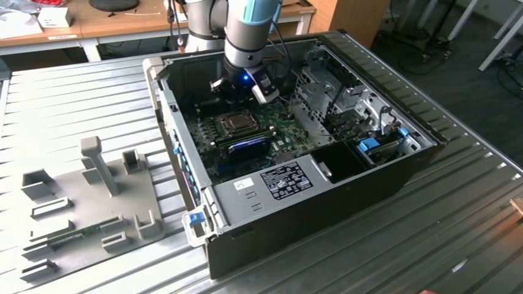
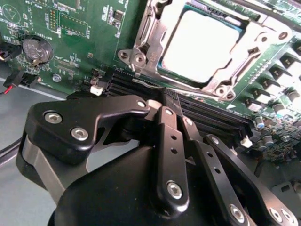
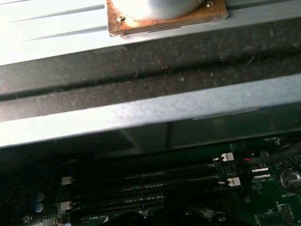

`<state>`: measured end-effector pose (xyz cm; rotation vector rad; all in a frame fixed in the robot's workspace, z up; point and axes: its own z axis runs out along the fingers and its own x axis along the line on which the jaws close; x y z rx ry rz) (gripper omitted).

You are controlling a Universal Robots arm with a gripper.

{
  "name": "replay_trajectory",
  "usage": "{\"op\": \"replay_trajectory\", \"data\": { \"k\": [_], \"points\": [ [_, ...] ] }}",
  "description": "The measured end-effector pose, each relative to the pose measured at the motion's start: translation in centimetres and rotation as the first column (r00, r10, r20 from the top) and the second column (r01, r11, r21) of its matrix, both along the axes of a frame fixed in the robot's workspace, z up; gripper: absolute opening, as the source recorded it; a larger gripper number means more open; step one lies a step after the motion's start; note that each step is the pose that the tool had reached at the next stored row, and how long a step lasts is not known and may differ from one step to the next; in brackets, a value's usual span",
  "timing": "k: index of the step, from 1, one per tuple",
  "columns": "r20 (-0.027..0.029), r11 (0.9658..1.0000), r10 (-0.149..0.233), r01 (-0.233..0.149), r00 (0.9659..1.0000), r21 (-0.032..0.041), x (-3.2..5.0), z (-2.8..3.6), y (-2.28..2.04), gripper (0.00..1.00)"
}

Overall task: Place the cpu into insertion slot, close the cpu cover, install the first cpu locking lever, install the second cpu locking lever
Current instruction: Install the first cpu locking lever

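Your widest landmark is the open computer case, lying on its side on the ribbed metal table. Your gripper hangs inside it, over the green motherboard. The gripper is closed, and nothing shows in its grasp.

Directly ahead of the gripper run the long black memory slots. Just past them is the insertion slot, near the gripper but not touching it.

The cpu cover looks to be lying down flat, its silvery frame around the chip. The cpu is seated in the slot, with its pale top showing through the cover's cut-out. You cannot tell from here whether either locking lever is latched.

On handling, treat the cpu as light, rigid and fragile, and likely slick on its metal top. If you ever have to take hold of it, grip the opposite edges and never press on the middle. The cover is probably thin, stiff sheet metal on a hinge, so push it at the free edge. The levers are probably springy wire, best caught near their free ends.
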<state>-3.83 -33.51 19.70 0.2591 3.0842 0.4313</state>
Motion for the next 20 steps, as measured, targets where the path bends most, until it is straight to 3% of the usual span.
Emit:
{"op": "replay_trajectory", "data": {
  "k": [20],
  "points": [
    [0.0000,0.9997,-0.025,0.025,0.9997,-0.0001,0.00,-0.10,0.03,0.10]
  ]
}}
